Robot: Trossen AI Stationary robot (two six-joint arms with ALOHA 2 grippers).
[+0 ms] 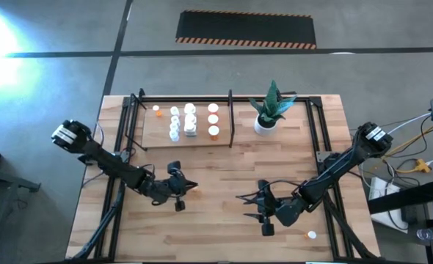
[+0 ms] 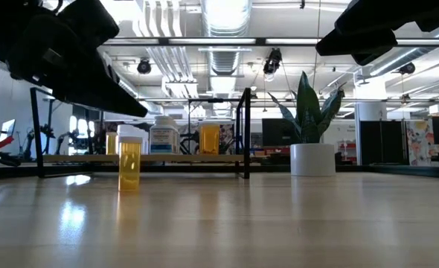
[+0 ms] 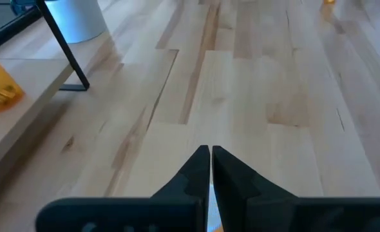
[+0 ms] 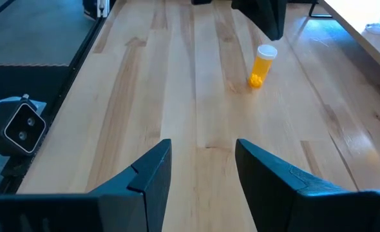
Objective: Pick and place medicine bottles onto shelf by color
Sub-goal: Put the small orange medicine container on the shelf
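Observation:
One orange medicine bottle [image 4: 261,66] with a white cap stands upright on its base on the tabletop; it also shows in the low view [image 2: 129,161] and the high view [image 1: 195,193]. My left gripper [image 1: 189,185] is shut and hovers just beside it, holding nothing [image 3: 210,154]. My right gripper [image 1: 250,206] is open [image 4: 203,154] over bare wood near the table's middle, pointing toward that bottle. The shelf [image 1: 152,136] lies at the far left and carries several white and orange bottles [image 1: 191,121]. Another orange bottle [image 1: 312,235] sits near the near right corner.
A white pot with a green plant [image 1: 266,123] stands at the far edge, right of the shelf's upright black bar [image 1: 230,117]. Black frame tubes run along the table's left and right sides. Open wood lies between the two grippers and toward the near edge.

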